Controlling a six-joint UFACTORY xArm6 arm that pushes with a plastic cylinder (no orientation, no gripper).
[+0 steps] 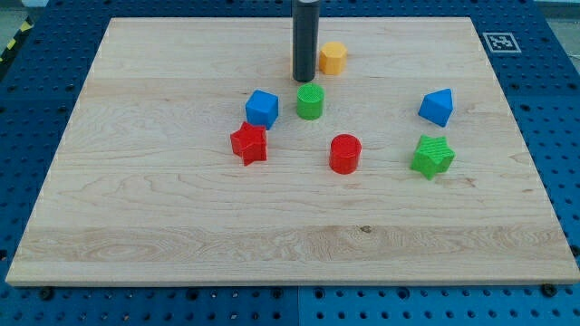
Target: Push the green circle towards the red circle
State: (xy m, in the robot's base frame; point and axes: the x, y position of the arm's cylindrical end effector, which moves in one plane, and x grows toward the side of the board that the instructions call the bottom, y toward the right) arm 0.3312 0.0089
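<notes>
**Presently: tip stands just behind green circle, red circle untouched**

Item 1, end effector. My tip (304, 80) is the lower end of a straight dark rod entering from the view's top. It has no jaws and holds nothing; it rests at board height. It stands at roughly 12 o'clock from the green circle (310, 101), just beside it. Whether the two touch cannot be told from this view.

Item 2, task objects. The green circle, a short upright cylinder, sits a little above the middle of the wooden board (181, 226). The red circle (345, 153), also a short upright cylinder, lies at about 5 o'clock from the green circle, near but clearly apart from it.

Item 3, other blocks. An orange block (333, 57), shape not certain, lies at about 2 o'clock from my tip, just beside the rod, with a further sliver of orange showing at the rod's other edge. A blue cube (261, 108) sits at 9 o'clock from the green circle, near it. A red star (249, 143) lies at about 7 o'clock from the blue cube, close against it. A second blue block (437, 107), angular in shape, lies well off at 3 o'clock from the green circle. A green star (432, 156) sits at 6 o'clock from that blue block, and at 3 o'clock from the red circle.
</notes>
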